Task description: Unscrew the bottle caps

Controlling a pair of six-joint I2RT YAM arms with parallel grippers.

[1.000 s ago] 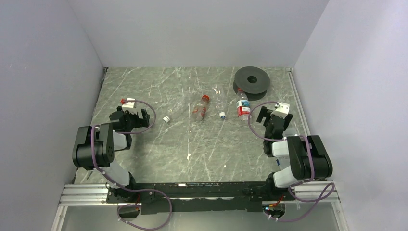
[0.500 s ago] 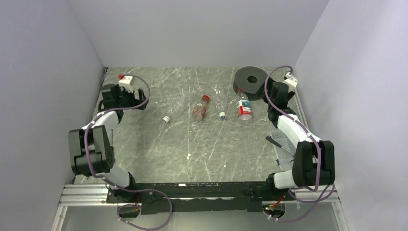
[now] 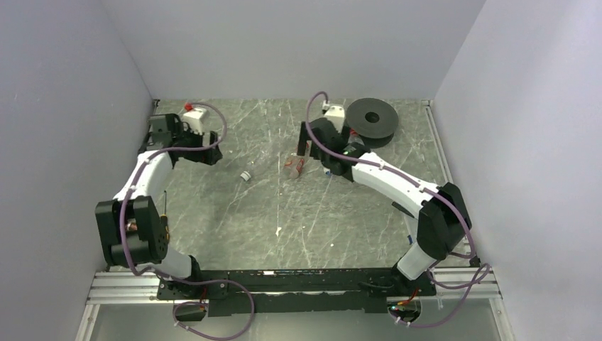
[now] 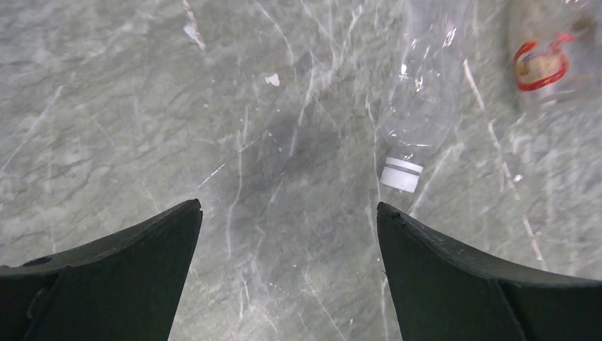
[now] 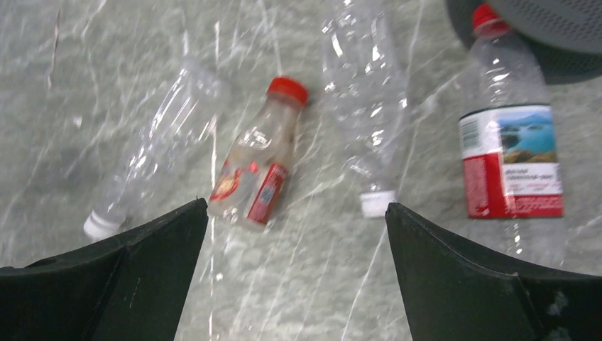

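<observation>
Four bottles lie on the table. In the right wrist view: a plain clear bottle (image 5: 167,131) with a white cap (image 5: 99,226), a small bottle with a reddish label (image 5: 255,177) and a red cap (image 5: 287,89), a plain clear bottle (image 5: 362,92) with a white cap (image 5: 376,203), and a red-labelled bottle (image 5: 511,160) with a red cap (image 5: 485,14). My right gripper (image 5: 296,206) is open and empty above them (image 3: 304,145). My left gripper (image 4: 287,206) is open and empty, left of the leftmost clear bottle (image 4: 422,92) and its white cap (image 4: 402,174), at the back left (image 3: 207,150).
A big black spool disc (image 3: 372,117) lies at the back right, touching the red-labelled bottle's cap end (image 5: 554,28). Grey walls close the table on the left, back and right. The right arm hides two bottles in the top view.
Both arms have unfolded from near their bases. The left gripper went to the back left. The right gripper went to the back right, then swung left over the bottles. The bottles have not moved.
</observation>
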